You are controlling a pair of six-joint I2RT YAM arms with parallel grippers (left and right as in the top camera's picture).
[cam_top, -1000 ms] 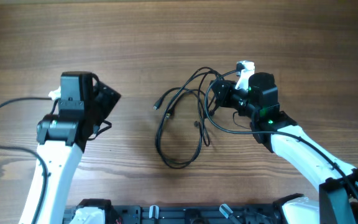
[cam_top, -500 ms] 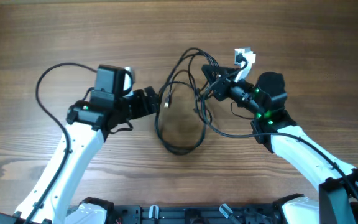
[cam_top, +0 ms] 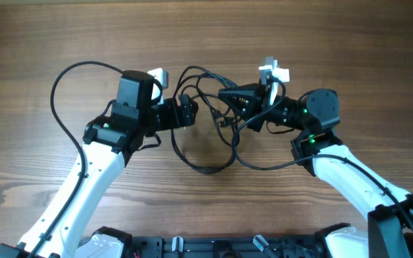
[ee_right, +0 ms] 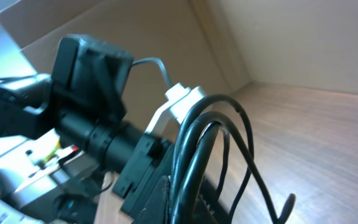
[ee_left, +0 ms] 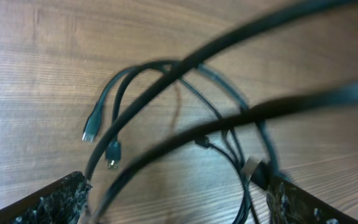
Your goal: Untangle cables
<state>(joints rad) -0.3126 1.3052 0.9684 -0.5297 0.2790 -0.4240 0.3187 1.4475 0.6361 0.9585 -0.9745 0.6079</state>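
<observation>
The thin black cables (cam_top: 205, 170) hang in a tangled bunch from my right gripper over the wooden table between my two arms, with one loop reaching toward the front. My right gripper (cam_top: 226, 95) is shut on a few strands and holds them raised; the right wrist view shows the strands (ee_right: 199, 149) pinched between its fingers (ee_right: 188, 200). My left gripper (cam_top: 191, 112) is open at the left side of the bunch. In the left wrist view its fingers (ee_left: 179, 206) are wide apart, blurred strands (ee_left: 229, 121) cross between them, and two small plugs (ee_left: 92, 129) show against the wood.
The wooden table (cam_top: 350, 43) extends all around. The left arm's thicker black wire (cam_top: 62, 80) arcs out at the left. A black rail (cam_top: 214, 247) runs along the front edge. The left arm (ee_right: 92, 81) fills the left of the right wrist view.
My left arm has swung right and reached the cables. My right gripper has lifted and turned leftward with the strands, pulling the bunch closer to the left gripper.
</observation>
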